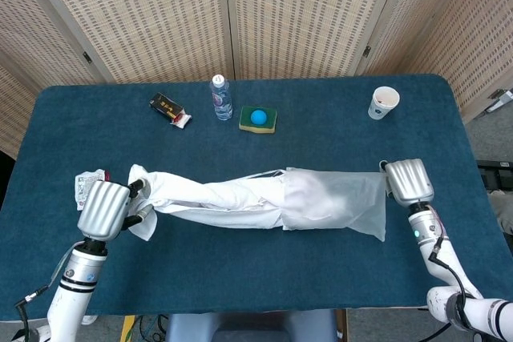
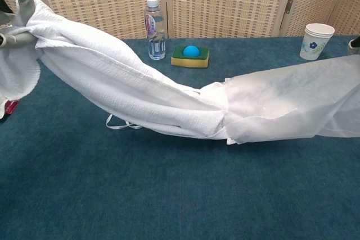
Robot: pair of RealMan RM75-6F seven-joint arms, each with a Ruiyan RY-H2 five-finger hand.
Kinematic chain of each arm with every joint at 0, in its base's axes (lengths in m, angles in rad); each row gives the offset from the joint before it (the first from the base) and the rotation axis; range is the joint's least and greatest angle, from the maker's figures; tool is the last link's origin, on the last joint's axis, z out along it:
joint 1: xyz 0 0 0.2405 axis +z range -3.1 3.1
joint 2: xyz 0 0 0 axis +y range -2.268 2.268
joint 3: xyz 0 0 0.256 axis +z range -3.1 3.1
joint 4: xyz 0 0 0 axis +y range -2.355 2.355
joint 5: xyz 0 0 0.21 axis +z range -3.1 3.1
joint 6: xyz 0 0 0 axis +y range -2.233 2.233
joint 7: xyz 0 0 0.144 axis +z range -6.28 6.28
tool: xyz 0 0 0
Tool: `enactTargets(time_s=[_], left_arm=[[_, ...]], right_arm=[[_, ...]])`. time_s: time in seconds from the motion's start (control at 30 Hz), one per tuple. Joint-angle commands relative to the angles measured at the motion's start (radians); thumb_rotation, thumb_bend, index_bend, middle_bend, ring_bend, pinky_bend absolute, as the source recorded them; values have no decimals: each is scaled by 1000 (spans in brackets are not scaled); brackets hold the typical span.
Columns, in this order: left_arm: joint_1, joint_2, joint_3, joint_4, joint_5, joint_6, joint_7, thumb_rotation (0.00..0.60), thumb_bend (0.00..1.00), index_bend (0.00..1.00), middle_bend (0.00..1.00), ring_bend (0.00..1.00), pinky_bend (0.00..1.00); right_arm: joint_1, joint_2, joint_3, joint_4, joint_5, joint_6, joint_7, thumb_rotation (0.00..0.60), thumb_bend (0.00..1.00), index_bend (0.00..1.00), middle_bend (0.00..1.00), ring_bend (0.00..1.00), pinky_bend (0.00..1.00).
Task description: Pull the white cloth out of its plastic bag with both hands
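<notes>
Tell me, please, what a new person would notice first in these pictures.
Most striking is the white cloth stretched across the table's middle, its right end inside the plastic bag. The left hand grips the cloth's free end; the right hand holds the bag's far end.

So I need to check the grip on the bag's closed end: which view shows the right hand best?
The head view: the whole right hand shows there, holding the end of the plastic bag. The chest view catches only a dark sliver of the hand at its right edge, with the bag running out of frame.
</notes>
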State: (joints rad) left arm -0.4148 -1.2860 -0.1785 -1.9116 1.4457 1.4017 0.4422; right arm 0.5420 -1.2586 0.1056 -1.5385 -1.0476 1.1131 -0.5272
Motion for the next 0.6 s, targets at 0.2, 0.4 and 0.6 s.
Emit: enactTargets(time_s=[0.2,0.4,0.6], left_arm=[[-1,6,-2,-5,-2,-2,2,600,583,767,1000,1000,1000],[-5,12,-5,-9,-2,-6,9,600,582,768,1000,1000,1000],[-10,31,-16,-21,-11,-11,14,600,583,767,1000,1000,1000]], right_arm=[[-7,29,13,-14,23,7,-15,600,541,546,1000,1000,1000],[-7,40,24,-12,27,10,-14,600,541,546,1000,1000,1000],[-6,67,36,-21,25,18,-17,600,541,546,1000,1000,1000]])
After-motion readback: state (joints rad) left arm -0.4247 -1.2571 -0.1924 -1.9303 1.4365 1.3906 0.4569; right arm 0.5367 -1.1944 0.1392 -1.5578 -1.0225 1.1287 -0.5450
